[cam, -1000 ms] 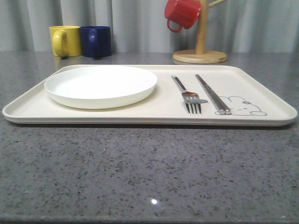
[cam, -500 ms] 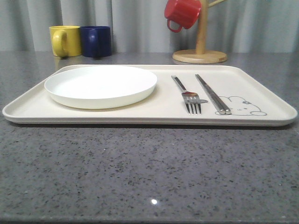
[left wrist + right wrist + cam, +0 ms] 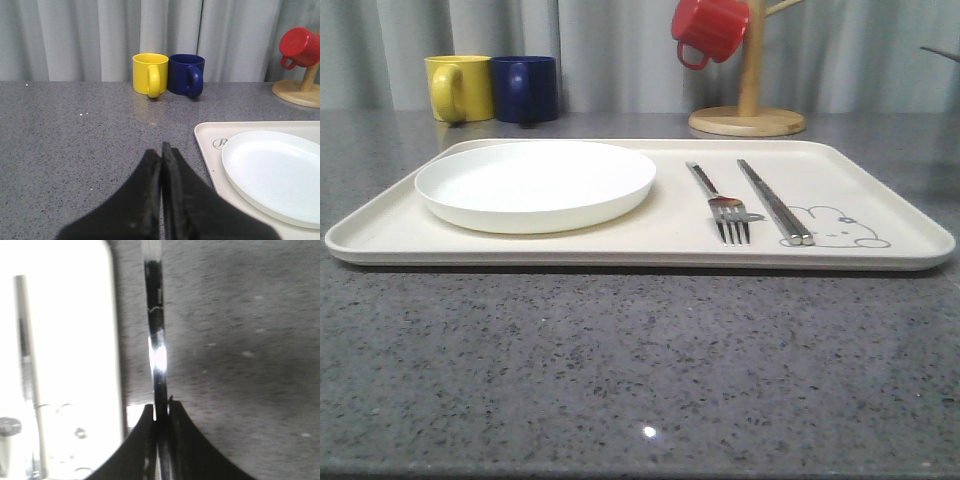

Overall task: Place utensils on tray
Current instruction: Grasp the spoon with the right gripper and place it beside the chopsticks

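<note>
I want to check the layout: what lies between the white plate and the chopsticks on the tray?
The fork lies between the plate and the chopsticks on the tray, seen in the front view.

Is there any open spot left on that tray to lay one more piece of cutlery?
Yes: the tray is bare between the plate and the fork, and right of the chopsticks, over the rabbit drawing. Fork and chopsticks lie close together.

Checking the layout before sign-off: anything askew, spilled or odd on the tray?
Nothing stands out. Plate, fork and chopsticks lie neatly on the tray, nothing spilled. The right gripper holds a slim metal utensil beside the tray.
</note>
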Controlling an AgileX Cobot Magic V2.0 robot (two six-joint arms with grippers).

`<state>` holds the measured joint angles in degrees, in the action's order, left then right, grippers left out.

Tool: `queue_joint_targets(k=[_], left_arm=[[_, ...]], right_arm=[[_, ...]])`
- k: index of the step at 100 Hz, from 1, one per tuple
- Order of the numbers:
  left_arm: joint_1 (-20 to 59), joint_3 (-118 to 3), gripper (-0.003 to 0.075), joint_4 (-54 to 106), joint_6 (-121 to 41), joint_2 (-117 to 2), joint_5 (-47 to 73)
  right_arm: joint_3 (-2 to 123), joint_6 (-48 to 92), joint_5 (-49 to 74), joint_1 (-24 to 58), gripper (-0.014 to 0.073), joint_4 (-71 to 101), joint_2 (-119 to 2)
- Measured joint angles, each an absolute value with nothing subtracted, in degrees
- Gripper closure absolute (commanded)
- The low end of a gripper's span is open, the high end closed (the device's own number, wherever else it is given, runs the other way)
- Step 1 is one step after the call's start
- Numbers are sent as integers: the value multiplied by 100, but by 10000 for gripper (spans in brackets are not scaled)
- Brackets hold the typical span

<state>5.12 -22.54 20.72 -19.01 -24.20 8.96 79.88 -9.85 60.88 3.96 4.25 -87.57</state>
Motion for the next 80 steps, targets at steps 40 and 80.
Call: queue_joint_targets(k=[40,80], left_arm=[[512,-2254,738,2072,-1901,-2420,896],[512,-2254,738,2072,-1901,-2420,896]], right_arm=[[7988,-2079,5561,1648,627,182,-9175],[7988,-2195,5425,1677,627,153,-9845]])
